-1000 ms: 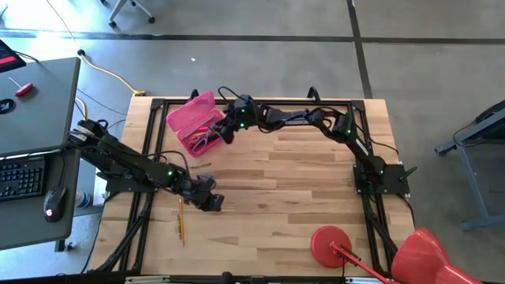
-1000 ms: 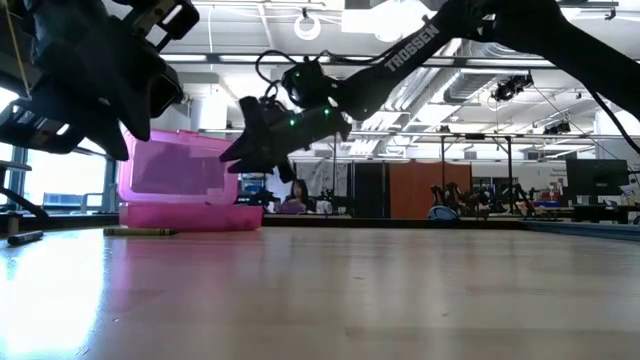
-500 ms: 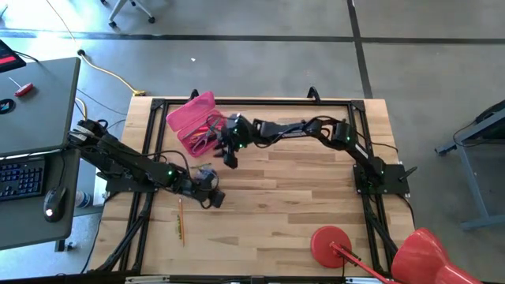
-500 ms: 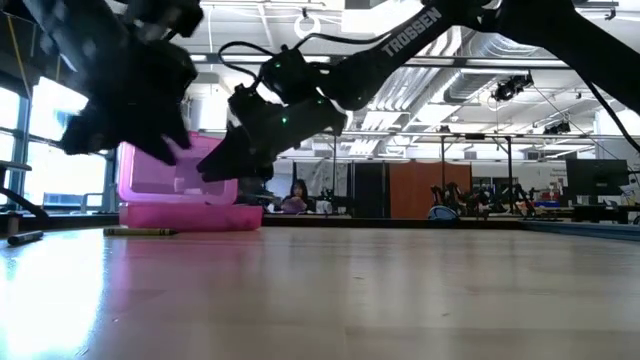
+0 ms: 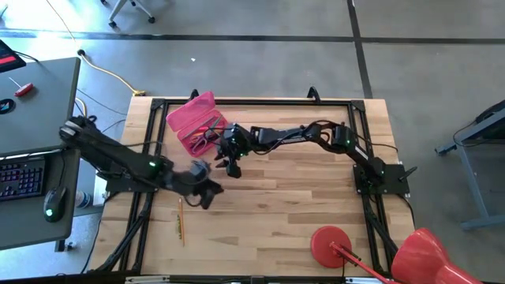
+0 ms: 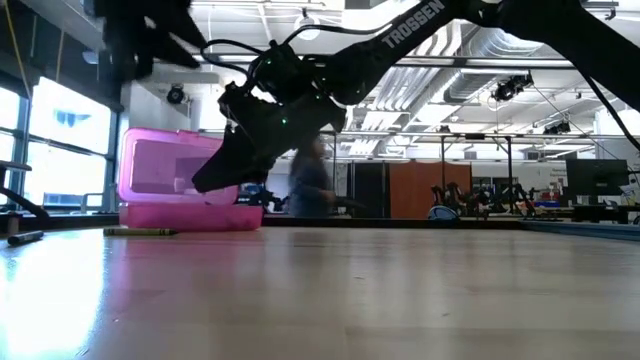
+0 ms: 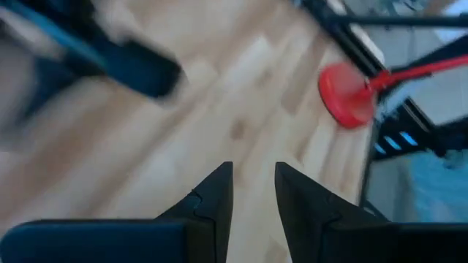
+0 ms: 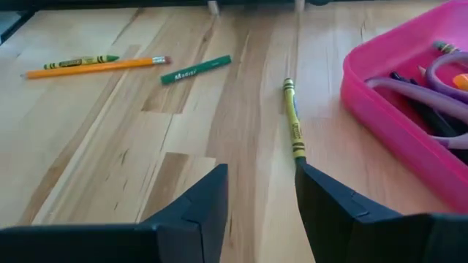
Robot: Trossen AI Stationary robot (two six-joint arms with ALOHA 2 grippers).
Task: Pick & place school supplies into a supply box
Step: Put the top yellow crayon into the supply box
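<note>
The pink supply box (image 5: 192, 121) sits at the far left of the table (image 5: 316, 197), within both arms' reach, which suits a shared drop point. The right gripper (image 5: 230, 164) hangs just beside the box's near right corner, its jaws parted with nothing between them. Its wrist view looks along the wood at a yellow-green crayon (image 8: 293, 128) lying just beside the box wall, probably the next pick. The left gripper (image 5: 207, 189) hovers nearer the left front of the table, jaws apart and empty, pointing across bare wood toward the red disc (image 7: 346, 92). An orange pencil (image 8: 95, 67), a short green crayon (image 8: 80, 62) and a green pencil (image 8: 196, 70) lie loose, still to be collected. Inside the box are the purple-handled scissors (image 8: 431, 86), some dark pens and something orange at the edge.
</note>
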